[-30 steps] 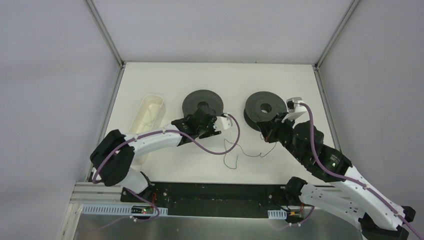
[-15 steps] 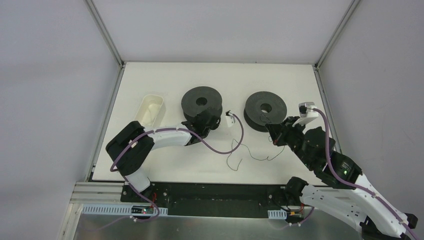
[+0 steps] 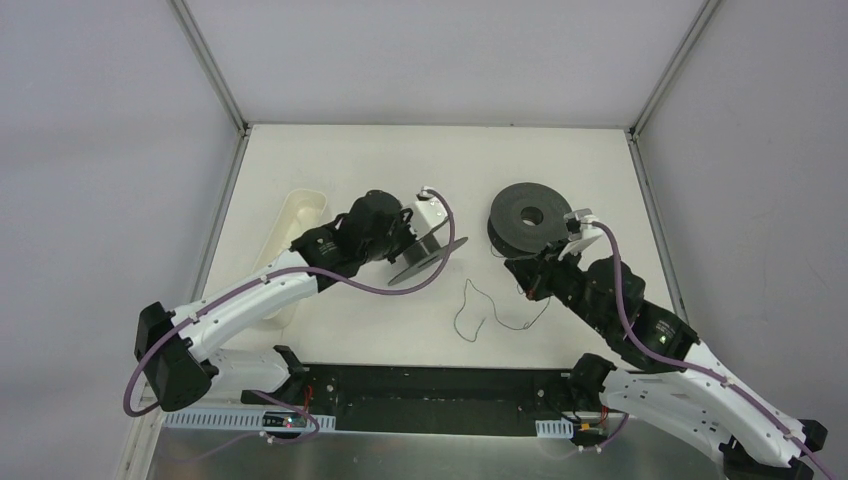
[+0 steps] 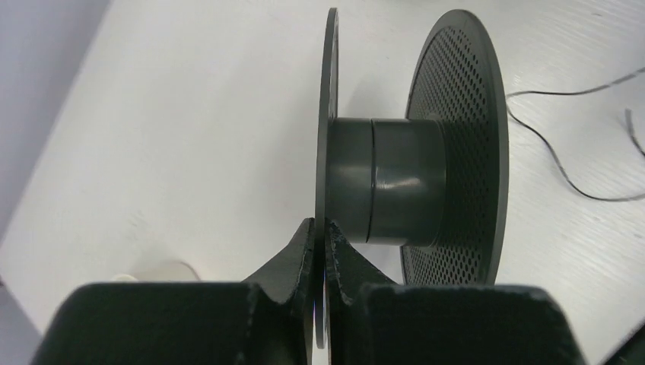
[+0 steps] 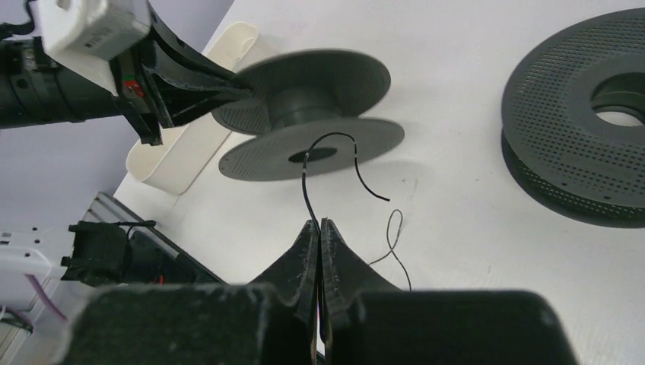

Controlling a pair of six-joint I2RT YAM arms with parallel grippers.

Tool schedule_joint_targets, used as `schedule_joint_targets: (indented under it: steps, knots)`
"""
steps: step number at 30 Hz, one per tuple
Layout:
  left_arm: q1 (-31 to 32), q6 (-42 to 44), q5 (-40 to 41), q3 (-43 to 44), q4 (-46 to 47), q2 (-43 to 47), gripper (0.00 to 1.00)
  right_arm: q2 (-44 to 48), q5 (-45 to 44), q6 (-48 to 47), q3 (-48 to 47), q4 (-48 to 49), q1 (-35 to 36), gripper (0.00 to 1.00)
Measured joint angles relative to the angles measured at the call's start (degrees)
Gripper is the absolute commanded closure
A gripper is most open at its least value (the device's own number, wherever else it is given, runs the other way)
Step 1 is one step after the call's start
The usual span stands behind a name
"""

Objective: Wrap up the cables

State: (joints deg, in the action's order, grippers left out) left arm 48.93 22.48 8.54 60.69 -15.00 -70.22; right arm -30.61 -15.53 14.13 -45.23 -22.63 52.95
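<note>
- Left gripper [image 4: 320, 228]: jaws closed on the thin rim of a black spool [image 4: 395, 179], held tilted off the surface [image 3: 400, 160].
- Right gripper [image 5: 319, 228]: jaws pinched on the cable [image 5: 305, 182]. Its free end curls up towards the spool, and the rest trails loose at 5 o'clock of it.
- Risks: the thread-thin cable may slip from the pinch. The spool may pivot, being held only by its rim. The slack may kink or snag.
- A second spool [image 3: 510, 225] lies flat at 2 o'clock.
- A white tray [image 3: 303, 196] sits at 9 o'clock. Its contents cannot be made out.
</note>
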Motion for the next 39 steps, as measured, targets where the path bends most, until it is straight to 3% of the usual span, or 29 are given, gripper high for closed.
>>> schedule_joint_targets:
  steps: [4,12,18,28,39]
  knots:
    - [-0.2,-4.9,-4.0,-0.1,-5.7,1.0,1.0,-0.3,3.1,-0.8,0.0,2.0,0.0,1.0]
    - [-4.1,-13.1,-10.8,0.0,-7.5,1.0,0.99,0.0,8.1,-3.5,0.9,5.2,0.0,0.99]
    - [-5.1,-15.8,-13.1,0.2,-8.8,0.1,0.79,1.6,10.7,-7.9,4.4,9.0,0.0,1.0]
    - [-7.5,-18.5,-15.1,3.0,-12.9,-0.9,0.54,-0.7,14.1,-18.0,4.3,12.2,0.0,1.0]
    - [-17.8,-26.7,-23.2,6.6,-15.4,4.8,0.44,-21.4,23.8,-32.0,-10.9,12.4,-0.5,1.0]
